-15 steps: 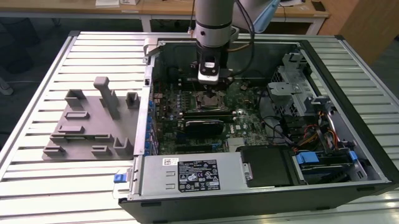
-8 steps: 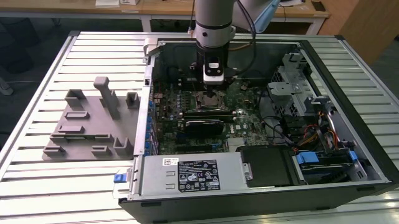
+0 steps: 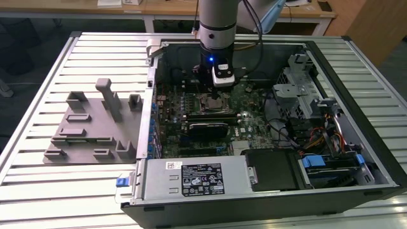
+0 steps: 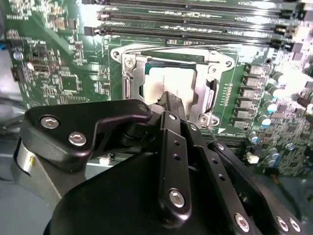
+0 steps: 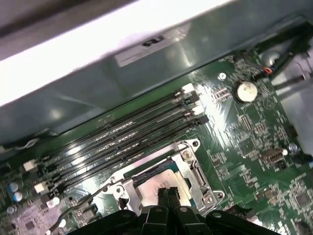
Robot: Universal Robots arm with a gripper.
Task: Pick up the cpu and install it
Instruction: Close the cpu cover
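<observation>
Gripper (image 4: 169, 98), tips pressed together on nothing, hangs directly over the cpu (image 4: 165, 78) lying flat in its socket (image 4: 215, 63).

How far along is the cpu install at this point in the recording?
Looks done: the cpu lies inside the socket frame on the motherboard. In hand: nothing gripped; the hand hangs shut just over the cpu's metal top, and contact cannot be told. Left: the hand is not yet withdrawn from the case, and whether the chip is fully seated cannot be judged.
</observation>
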